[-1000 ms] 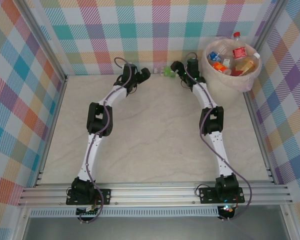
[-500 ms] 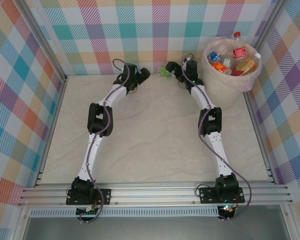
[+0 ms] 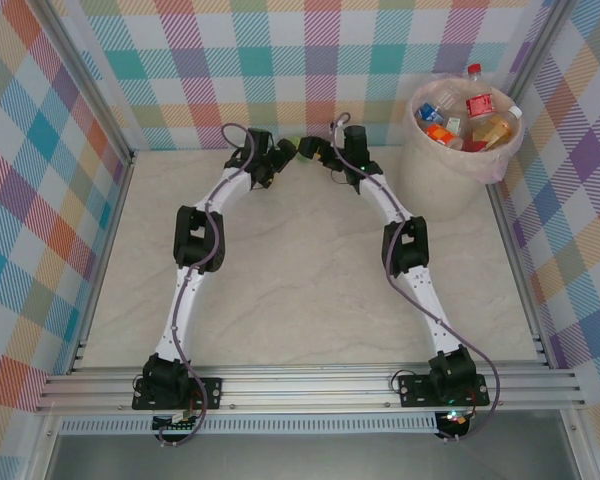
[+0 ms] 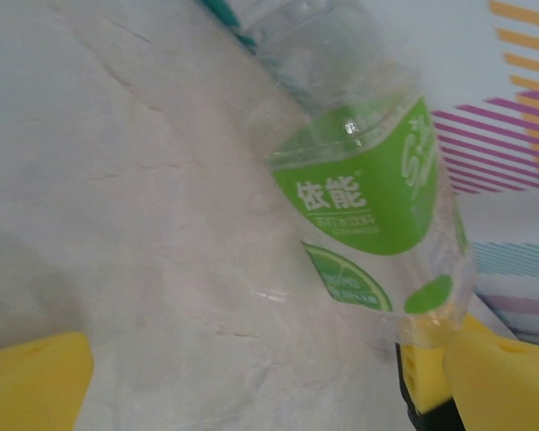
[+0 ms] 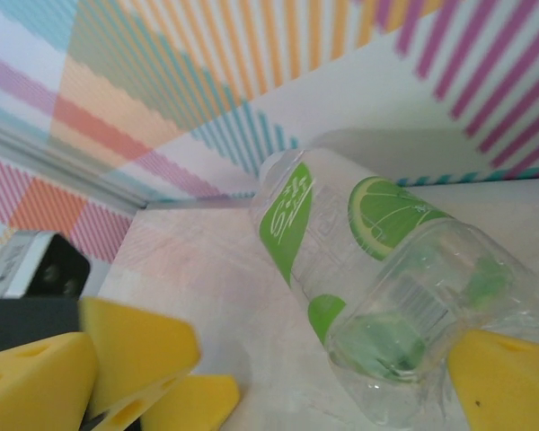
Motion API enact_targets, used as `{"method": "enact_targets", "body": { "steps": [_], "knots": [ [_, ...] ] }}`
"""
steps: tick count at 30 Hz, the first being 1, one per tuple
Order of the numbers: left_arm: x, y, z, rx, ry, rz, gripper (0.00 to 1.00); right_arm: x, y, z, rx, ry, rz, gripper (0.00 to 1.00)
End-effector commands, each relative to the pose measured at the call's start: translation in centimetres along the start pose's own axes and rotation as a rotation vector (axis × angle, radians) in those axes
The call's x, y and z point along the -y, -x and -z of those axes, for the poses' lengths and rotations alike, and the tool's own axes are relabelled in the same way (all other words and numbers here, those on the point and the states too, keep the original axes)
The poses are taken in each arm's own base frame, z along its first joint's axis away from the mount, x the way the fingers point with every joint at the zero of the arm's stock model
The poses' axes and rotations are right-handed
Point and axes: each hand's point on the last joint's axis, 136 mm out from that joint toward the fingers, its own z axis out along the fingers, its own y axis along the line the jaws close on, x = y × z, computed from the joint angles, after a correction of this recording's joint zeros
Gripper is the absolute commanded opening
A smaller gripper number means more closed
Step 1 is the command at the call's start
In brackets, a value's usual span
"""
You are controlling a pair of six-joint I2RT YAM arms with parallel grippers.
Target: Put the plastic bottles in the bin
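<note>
The left end effector (image 3: 283,150) and the right end effector (image 3: 315,152) are seen facing each other close to the far checked wall (image 3: 310,60), with a green-labelled bottle (image 3: 296,145) lying on its side on the table (image 3: 300,300) between them.

In the left wrist view, the left end effector (image 4: 251,373) is held wide open. The green-labelled bottle (image 4: 368,189) is placed ahead of it and toward one finger (image 4: 494,377), with its lower end just over that finger; whether contact is made cannot be told. Nothing is gripped.

In the right wrist view, the right end effector (image 5: 269,386) is also spread fully apart. The green-labelled bottle (image 5: 359,260) is tilted across the gap, its near end set against or just beside one finger (image 5: 508,382). It is not clamped.

The bin (image 3: 450,175) is stood well off to the right end effector's right, with several other bottles (image 3: 470,115) piled inside it.
</note>
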Motion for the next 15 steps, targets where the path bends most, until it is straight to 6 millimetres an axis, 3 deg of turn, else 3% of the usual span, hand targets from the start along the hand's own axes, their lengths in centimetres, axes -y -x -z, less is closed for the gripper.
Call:
{"method": "enact_targets", "body": {
  "steps": [1, 6, 10, 15],
  "knots": [
    [2.5, 3.8, 3.9, 0.066, -0.025, 0.051, 1.0, -8.7, 1.3, 0.2, -0.001, 0.178, 0.145, 1.0],
    [1.1, 5.3, 4.7, 0.085, 0.019, 0.068, 1.0, -12.9, -2.0, -1.0, -0.074, 0.289, 0.183, 1.0],
    [0.6, 6.6, 5.4, 0.089, 0.011, 0.079, 1.0, -16.5, -3.9, -0.7, -0.15, 0.385, 0.223, 1.0],
    [0.5, 7.5, 6.5, 0.101, -0.012, 0.069, 1.0, -15.6, -1.3, 0.7, -0.109, 0.298, 0.218, 0.99]
  ]
}}
